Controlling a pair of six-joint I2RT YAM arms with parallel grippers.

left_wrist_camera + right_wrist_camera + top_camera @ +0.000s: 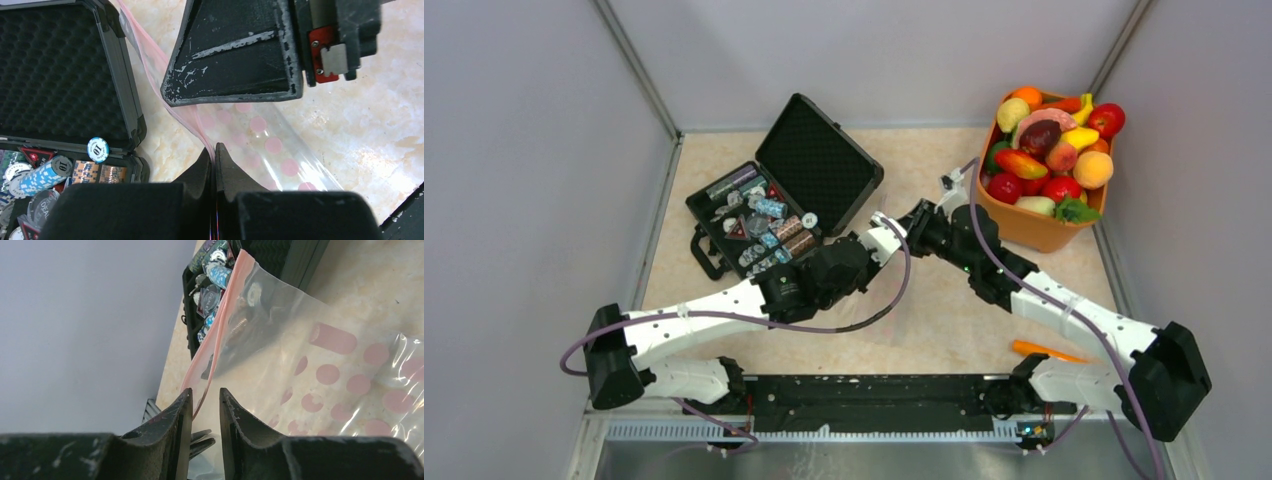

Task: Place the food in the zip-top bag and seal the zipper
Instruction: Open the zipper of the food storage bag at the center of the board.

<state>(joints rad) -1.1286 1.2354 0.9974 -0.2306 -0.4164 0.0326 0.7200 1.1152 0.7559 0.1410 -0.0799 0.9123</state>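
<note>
The left hand [214, 150] is clamped shut on the zipper [220, 330] of the zip-top bag [310, 375] at mid-frame. The right hand [206, 392] stands slightly parted around that strip. The food [1049, 150] fills the upper-right bowl [1034, 232].

The food [1054, 150] is heaped in an orange tub [1034, 232] at upper right, with an open black case [819, 160] left of centre on the counter [944, 310].

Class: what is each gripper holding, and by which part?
The left gripper pinches the zip-top bag by its pink zipper. The right gripper holds nothing: its jaws stand slightly apart, with the zipper in the gap.
</note>
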